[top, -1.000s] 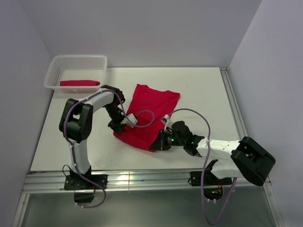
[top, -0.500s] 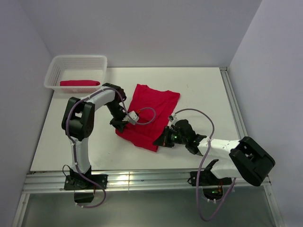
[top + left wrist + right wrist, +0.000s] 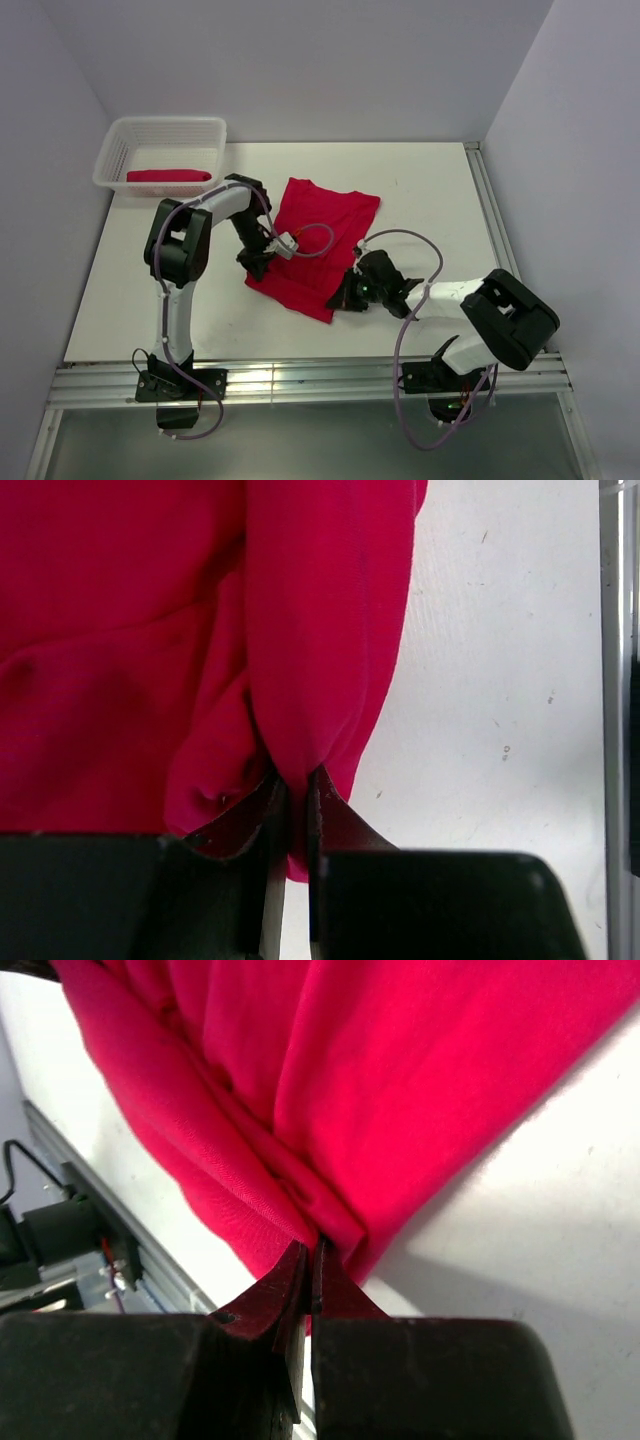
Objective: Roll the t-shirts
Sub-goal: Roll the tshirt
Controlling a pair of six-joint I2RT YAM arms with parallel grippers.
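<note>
One red t-shirt (image 3: 318, 232) lies spread on the white table, its near hem folded back over itself. My left gripper (image 3: 258, 264) is shut on the left end of that folded edge; in the left wrist view a fold of the t-shirt (image 3: 300, 660) is pinched between the jaws of the left gripper (image 3: 297, 792). My right gripper (image 3: 343, 298) is shut on the right end of the fold; in the right wrist view the t-shirt (image 3: 330, 1090) bunches into the right gripper (image 3: 315, 1258). A second red t-shirt (image 3: 168, 176) lies rolled in the white basket (image 3: 160, 128).
The basket stands at the table's far left corner. A metal rail (image 3: 300, 378) runs along the near edge, another (image 3: 493, 215) along the right side. Grey walls close in the back and both sides. Cables (image 3: 310, 240) loop over the shirt.
Both grippers have moved only a little, so the shirt looks about as long as before. Each stays shut on the cloth.
</note>
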